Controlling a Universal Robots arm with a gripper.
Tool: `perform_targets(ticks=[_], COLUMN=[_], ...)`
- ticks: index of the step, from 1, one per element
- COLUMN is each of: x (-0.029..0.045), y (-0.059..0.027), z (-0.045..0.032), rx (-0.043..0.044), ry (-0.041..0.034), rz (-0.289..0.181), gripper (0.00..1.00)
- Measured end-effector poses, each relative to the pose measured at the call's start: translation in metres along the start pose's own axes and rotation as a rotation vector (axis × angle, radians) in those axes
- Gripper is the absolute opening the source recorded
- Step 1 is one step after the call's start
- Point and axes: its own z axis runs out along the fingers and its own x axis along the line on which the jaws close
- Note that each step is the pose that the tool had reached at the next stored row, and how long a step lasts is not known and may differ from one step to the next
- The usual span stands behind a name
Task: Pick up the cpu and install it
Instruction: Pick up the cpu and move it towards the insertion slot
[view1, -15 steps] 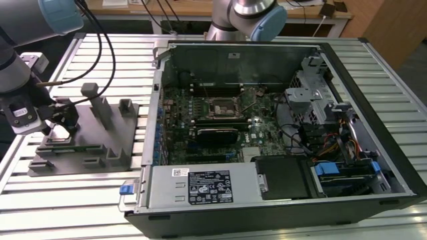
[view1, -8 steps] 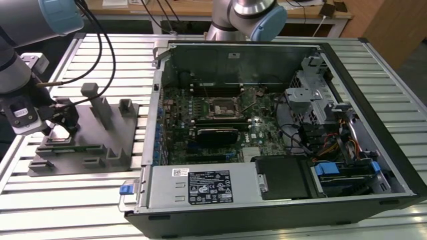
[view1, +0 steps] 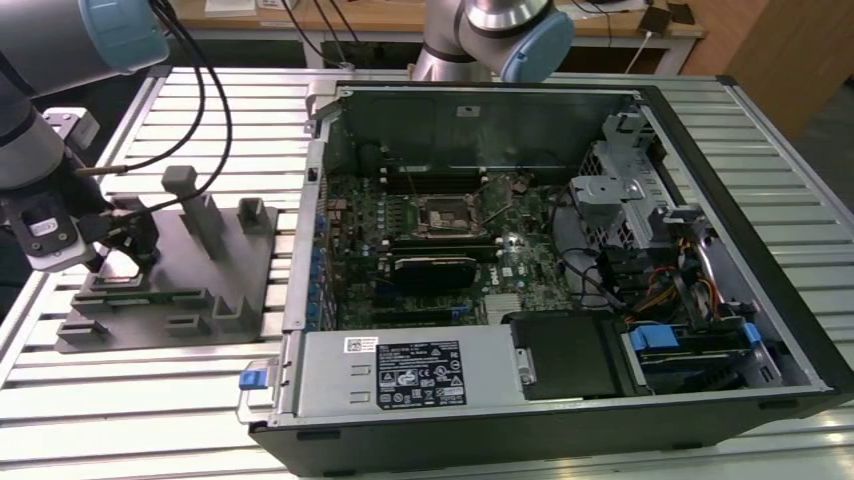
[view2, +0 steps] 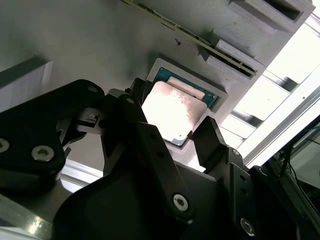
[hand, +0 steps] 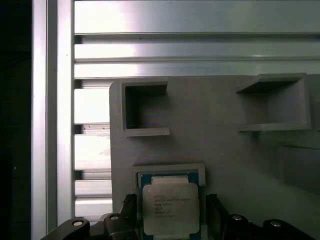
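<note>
The cpu (hand: 171, 210) (view2: 172, 110), a flat square chip with a pale metal top, lies in a shallow framed recess of the grey fixture plate (hand: 215, 150) (view1: 160, 295). My gripper (hand: 170, 222) (view2: 172, 117) (view1: 127, 240) is low over it at the exterior view's left. It is open, with one dark finger (hand: 127, 215) on each side of the chip and a small gap to each edge. The motherboard socket (view1: 441, 213) sits in the middle of the open computer case (view1: 747, 300).
The fixture carries upright grey posts (view1: 200, 215) and box-shaped pockets (hand: 145, 107) close to my gripper. Black cables (view1: 214, 100) hang from the arm. The case's raised walls, a drive cage (view1: 627, 200) and a power supply (view1: 414, 375) surround the motherboard. Everything rests on a slatted aluminium table (view1: 107, 420).
</note>
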Motion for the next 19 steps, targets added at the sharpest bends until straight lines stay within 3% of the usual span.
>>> perform_targets(ticks=[8,12,19], x=[0.0,0.0,0.0], y=[0.0,0.0,0.0], z=[0.0001,0.0001,0.0002], rx=[0.0005,0.0009,0.0014], ry=[0.0,0.0001,0.0], rz=[0.0,0.0,0.0], gripper=[0.66,0.55,0.55])
